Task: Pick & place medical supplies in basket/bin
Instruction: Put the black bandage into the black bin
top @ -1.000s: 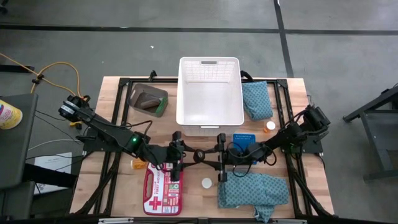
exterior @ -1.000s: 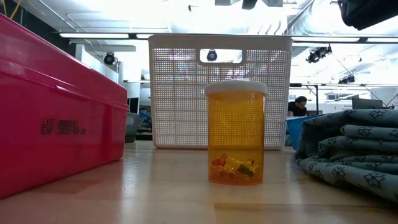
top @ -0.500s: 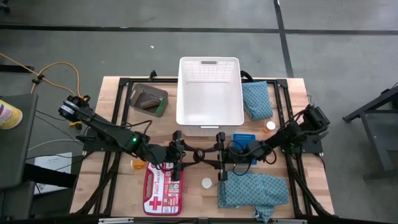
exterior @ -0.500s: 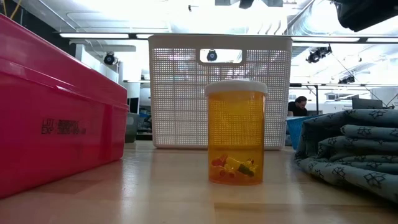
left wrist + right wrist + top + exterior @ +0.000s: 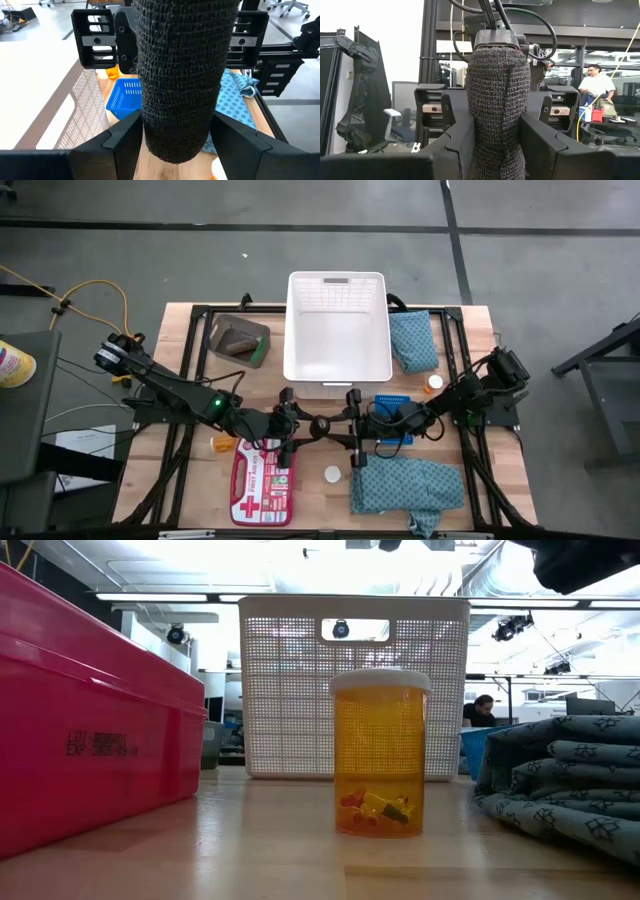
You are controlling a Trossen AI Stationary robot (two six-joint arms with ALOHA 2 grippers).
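Note:
A black roll point(image 5: 320, 427) hangs in the air in front of the white basket point(image 5: 337, 325), between my two grippers. My left gripper point(image 5: 303, 427) reaches it from the table's left and my right gripper point(image 5: 338, 426) from the right, only the right shut on it. The roll fills the left wrist view point(image 5: 180, 75) and the right wrist view point(image 5: 497, 100). An orange bottle point(image 5: 380, 752) with a white cap stands on the table. The dark bin point(image 5: 238, 340) at the far left holds a brown roll and a green piece. Teal cloths lie beside the basket point(image 5: 412, 340) and at the near right point(image 5: 405, 485). My left gripper has the black roll's curved sides point(image 5: 150, 135) between its two part-open fingers point(image 5: 120, 145), not yet shut on it, coming about level from the table's left. The roll stands upright between them, clear of the table. My right gripper pinches the roll's curved sides point(image 5: 480, 135) between its two fingers point(image 5: 540, 142), coming from the table's right, opposite the left gripper. The roll is lifted clear.
A red first aid case point(image 5: 262, 480) lies at the near left, with a small orange bottle point(image 5: 222, 444) beside it. A blue tray point(image 5: 393, 405) sits under my right arm, another orange bottle point(image 5: 433, 383) beyond it. A person shows far off in the room point(image 5: 594, 75).

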